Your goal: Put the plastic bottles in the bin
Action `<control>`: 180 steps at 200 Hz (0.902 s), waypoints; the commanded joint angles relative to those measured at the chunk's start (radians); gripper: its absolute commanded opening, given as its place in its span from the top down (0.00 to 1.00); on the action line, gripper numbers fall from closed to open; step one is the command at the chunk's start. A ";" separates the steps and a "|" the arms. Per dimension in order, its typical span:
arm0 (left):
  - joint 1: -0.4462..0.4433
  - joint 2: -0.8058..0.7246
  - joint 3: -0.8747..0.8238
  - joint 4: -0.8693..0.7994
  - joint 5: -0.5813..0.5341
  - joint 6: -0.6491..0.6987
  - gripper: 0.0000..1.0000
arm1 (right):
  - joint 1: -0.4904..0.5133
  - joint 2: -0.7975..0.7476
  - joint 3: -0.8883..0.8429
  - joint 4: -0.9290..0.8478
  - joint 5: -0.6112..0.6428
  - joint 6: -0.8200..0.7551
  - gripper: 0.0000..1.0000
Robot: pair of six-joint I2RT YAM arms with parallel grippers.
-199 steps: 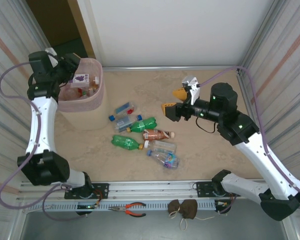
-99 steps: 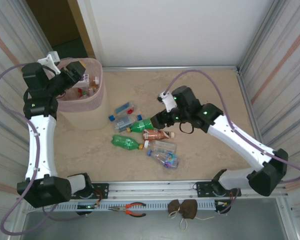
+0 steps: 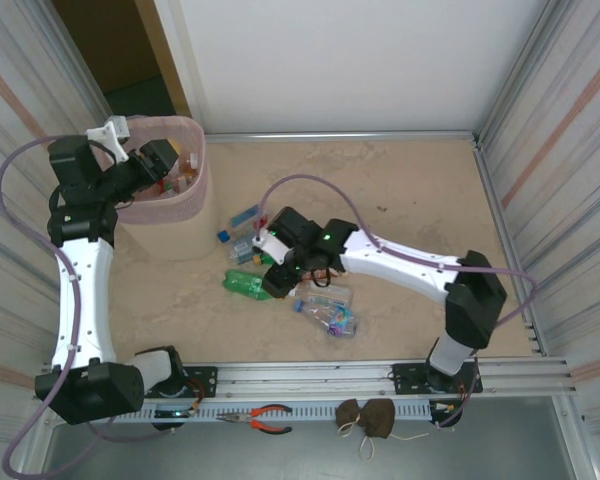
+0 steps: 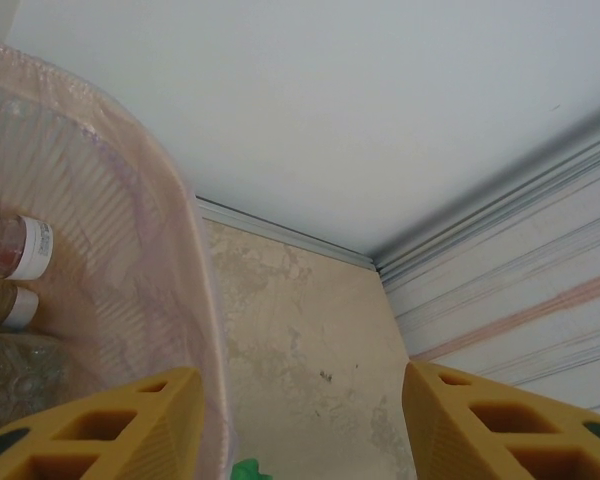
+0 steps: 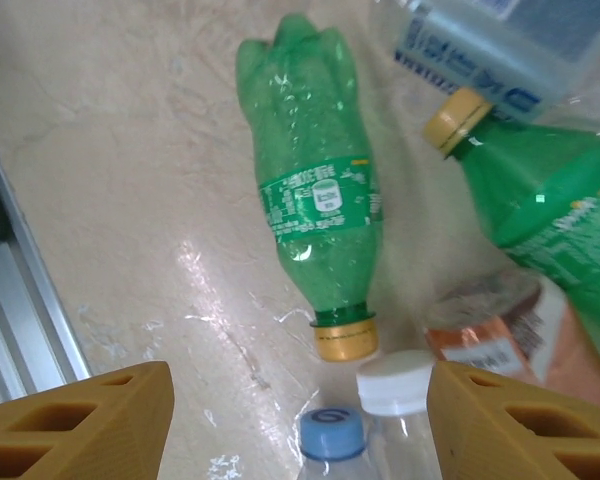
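The pale pink bin point(image 3: 172, 208) stands at the back left. My left gripper point(image 3: 163, 160) hangs open over its rim, nothing between the fingers point(image 4: 110, 430); bottles point(image 4: 22, 250) lie inside the bin point(image 4: 130, 230). Loose plastic bottles lie mid-floor. My right gripper point(image 3: 277, 280) is open low over them. Between its yellow fingers point(image 5: 520, 420) sit a white cap point(image 5: 400, 380) and a blue cap point(image 5: 330, 435). Just beyond lies a green bottle point(image 5: 315, 200) with a yellow cap. A second green bottle point(image 5: 550, 200) and an orange-brown one point(image 5: 510, 330) lie to the right.
Corrugated walls close in both sides. Two blue-capped clear bottles point(image 3: 245, 218) lie between the pile and the bin. Pliers point(image 3: 270, 418) and a brown pouch point(image 3: 365, 415) rest on the front rail. Open floor point(image 3: 410, 190) spreads at the back right.
My right arm has swung left from mid-air and come down over the bottle pile, its jaws narrowing. My left gripper has opened wider over the bin.
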 commanded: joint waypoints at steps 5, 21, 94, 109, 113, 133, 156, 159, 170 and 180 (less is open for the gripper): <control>0.013 -0.039 -0.014 -0.006 0.030 0.026 0.45 | 0.021 0.087 0.057 -0.063 0.046 -0.072 0.35; 0.012 -0.038 -0.014 -0.001 0.033 0.021 0.45 | 0.029 0.141 0.080 -0.086 0.060 -0.085 0.35; 0.013 -0.044 -0.017 0.004 0.025 0.016 0.44 | 0.069 0.305 0.150 -0.113 0.102 -0.110 0.33; 0.013 -0.045 -0.017 0.004 0.026 0.016 0.44 | 0.081 0.328 0.165 -0.118 0.103 -0.109 0.35; 0.013 -0.044 -0.017 0.004 0.027 0.016 0.44 | 0.084 0.332 0.169 -0.120 0.105 -0.109 0.35; 0.013 -0.045 -0.018 0.004 0.027 0.014 0.45 | 0.101 0.351 0.187 -0.134 0.128 -0.091 0.36; 0.013 -0.048 -0.021 0.009 0.024 0.009 0.45 | 0.115 0.363 0.194 -0.137 0.155 -0.050 0.39; 0.013 -0.048 -0.020 0.010 0.024 0.008 0.45 | 0.116 0.365 0.194 -0.138 0.157 -0.043 0.39; 0.013 -0.045 -0.020 0.012 0.024 0.005 0.45 | 0.117 0.369 0.193 -0.141 0.159 -0.027 0.40; 0.012 -0.046 -0.021 0.013 0.024 0.003 0.45 | 0.119 0.372 0.188 -0.142 0.166 -0.015 0.41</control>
